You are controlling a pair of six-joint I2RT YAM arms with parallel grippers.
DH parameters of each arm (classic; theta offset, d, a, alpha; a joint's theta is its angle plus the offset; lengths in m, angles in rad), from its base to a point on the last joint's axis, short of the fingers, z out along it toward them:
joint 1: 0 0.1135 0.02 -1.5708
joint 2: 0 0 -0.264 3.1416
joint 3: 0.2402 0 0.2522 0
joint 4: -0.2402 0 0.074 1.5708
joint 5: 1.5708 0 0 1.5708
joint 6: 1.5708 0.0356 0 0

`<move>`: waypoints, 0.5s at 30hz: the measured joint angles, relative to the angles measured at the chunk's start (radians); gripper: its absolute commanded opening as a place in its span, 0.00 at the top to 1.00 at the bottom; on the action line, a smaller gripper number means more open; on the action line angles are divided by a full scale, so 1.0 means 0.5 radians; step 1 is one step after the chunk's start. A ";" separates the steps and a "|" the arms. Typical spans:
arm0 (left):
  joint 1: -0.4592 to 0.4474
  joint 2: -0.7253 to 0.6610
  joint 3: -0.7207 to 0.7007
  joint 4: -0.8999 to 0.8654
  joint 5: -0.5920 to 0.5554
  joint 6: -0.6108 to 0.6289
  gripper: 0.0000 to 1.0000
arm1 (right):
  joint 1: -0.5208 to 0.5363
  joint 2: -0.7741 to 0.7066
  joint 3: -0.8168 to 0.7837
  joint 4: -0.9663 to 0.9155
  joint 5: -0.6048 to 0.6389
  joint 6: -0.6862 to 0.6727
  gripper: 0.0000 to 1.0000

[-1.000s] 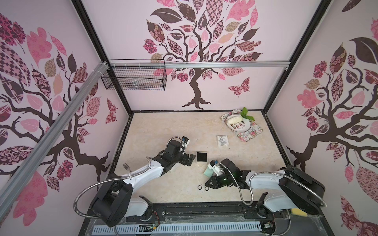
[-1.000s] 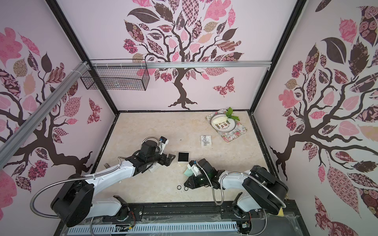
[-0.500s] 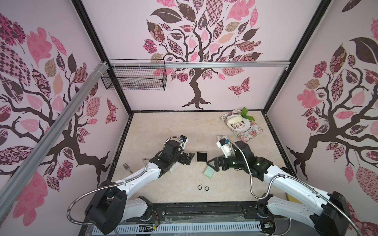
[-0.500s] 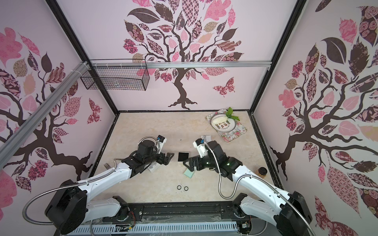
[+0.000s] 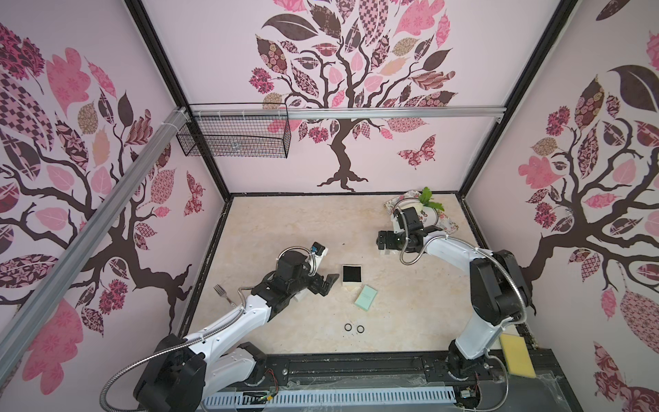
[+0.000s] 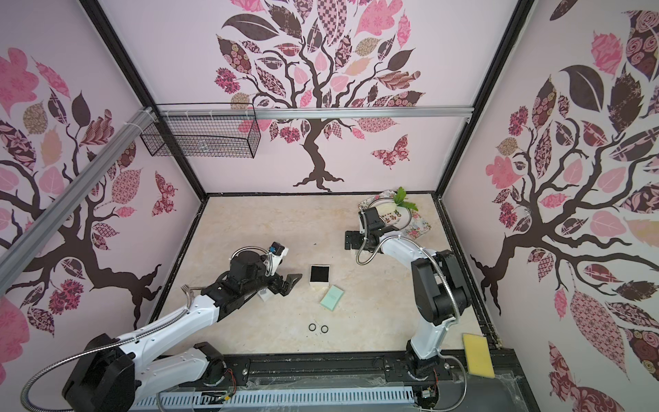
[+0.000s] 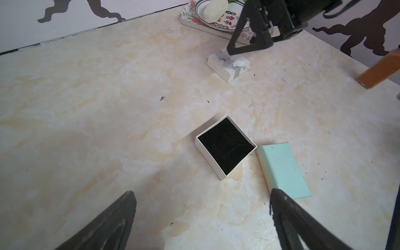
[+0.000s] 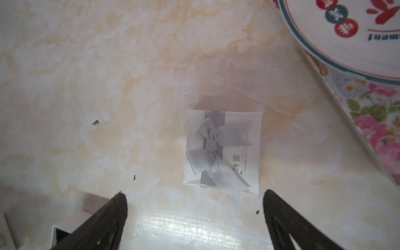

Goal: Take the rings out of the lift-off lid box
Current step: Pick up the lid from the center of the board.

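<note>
The lift-off lid box (image 5: 352, 274) (image 6: 319, 276) (image 7: 226, 145) stands open mid-table. Only its black lining shows inside. Its white lid with a grey bow (image 7: 228, 65) (image 8: 223, 151) lies farther back. Two black rings (image 5: 348, 327) (image 6: 312, 327) lie side by side on the table nearer the front. No pale rings show. My left gripper (image 5: 328, 283) (image 6: 289, 283) (image 7: 201, 192) hangs open and empty just left of the box. My right gripper (image 5: 382, 242) (image 6: 349, 240) (image 8: 194, 193) is open and empty over the lid.
A mint-green pad (image 5: 366, 296) (image 7: 283, 168) lies beside the box. A plate (image 5: 428, 214) (image 8: 324, 54) on a floral tray sits at the back right. A fork (image 5: 223, 294) lies at the left edge, a yellow sponge (image 5: 517, 360) at the front right.
My right gripper opened, left the second black ring on the table near the front and swung back to the lid near the plate. The left arm barely moved.
</note>
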 measured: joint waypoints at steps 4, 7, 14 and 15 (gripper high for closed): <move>0.000 0.002 -0.020 0.016 0.072 0.056 0.02 | 0.000 0.183 0.205 -0.018 0.072 -0.025 0.00; 0.000 -0.009 -0.050 0.034 0.163 0.101 0.02 | 0.001 0.256 0.277 -0.038 0.130 -0.036 0.00; 0.000 -0.169 -0.177 0.159 0.357 0.146 0.02 | 0.001 0.387 0.307 -0.084 0.211 -0.064 0.01; -0.001 -0.184 -0.186 0.175 0.378 0.146 0.02 | 0.001 0.400 0.307 -0.086 0.214 -0.065 0.01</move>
